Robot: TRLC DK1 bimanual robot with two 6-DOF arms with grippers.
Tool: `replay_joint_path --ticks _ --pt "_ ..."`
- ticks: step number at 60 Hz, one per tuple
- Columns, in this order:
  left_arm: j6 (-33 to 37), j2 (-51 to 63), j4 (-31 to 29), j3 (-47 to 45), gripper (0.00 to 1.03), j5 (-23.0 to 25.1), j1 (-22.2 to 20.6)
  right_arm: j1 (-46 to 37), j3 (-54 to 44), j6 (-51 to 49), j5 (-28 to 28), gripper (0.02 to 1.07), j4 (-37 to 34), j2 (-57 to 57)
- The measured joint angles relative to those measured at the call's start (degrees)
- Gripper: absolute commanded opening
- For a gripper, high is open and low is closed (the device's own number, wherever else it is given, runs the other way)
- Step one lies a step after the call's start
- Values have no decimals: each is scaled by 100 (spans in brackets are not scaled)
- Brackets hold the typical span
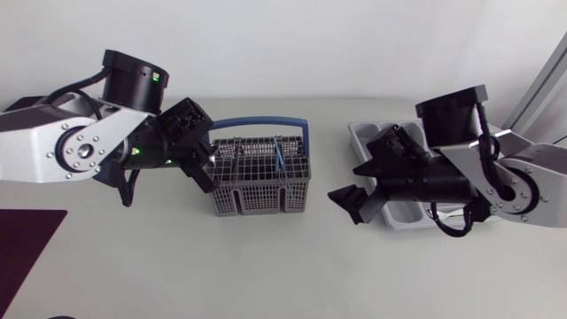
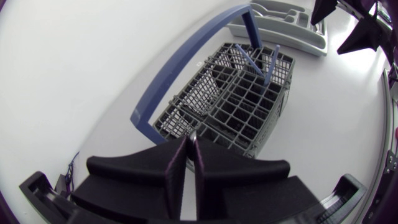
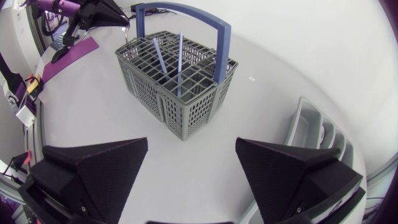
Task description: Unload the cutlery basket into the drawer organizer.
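A grey cutlery basket point(image 1: 261, 186) with a blue hoop handle point(image 1: 261, 122) stands mid-table. Two blue-handled pieces point(image 1: 280, 158) lean in its right-hand cells point(image 3: 168, 59). My left gripper point(image 1: 205, 168) hangs over the basket's left corner point(image 2: 180, 124), shut on a thin silver piece of cutlery point(image 3: 126, 34) whose end peeks out at the fingertips point(image 2: 193, 134). The grey drawer organizer point(image 1: 368, 135) lies right of the basket. My right gripper point(image 1: 352, 200) stands open and holds nothing at the organizer's left edge, facing the basket point(image 3: 180, 81).
A dark purple mat point(image 1: 27, 239) lies at the table's front left, behind the left arm in the right wrist view point(image 3: 68, 59). Bare white table separates the basket and organizer point(image 3: 311, 134).
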Motion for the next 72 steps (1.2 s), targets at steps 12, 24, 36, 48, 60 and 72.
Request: replay_joint_path --ticks 12,24,36,48,60,72 --pt "48 -214 37 -2 10 -184 -90 15 0 0 0 103 -4 0" --pt "197 -625 212 -46 11 -601 -365 48 0 0 4 103 -17 -109" --pt "369 -1167 358 -133 11 -933 -640 136 0 0 118 103 -17 -293" --pt "459 -1637 391 -229 11 -1126 -721 297 0 -2 258 103 -17 -455" --pt "302 -1923 157 -229 11 -1073 -866 444 0 -2 404 103 -17 -645" --pt "-81 -1941 -48 -229 11 -787 -964 697 -2 -2 678 103 -15 -815"
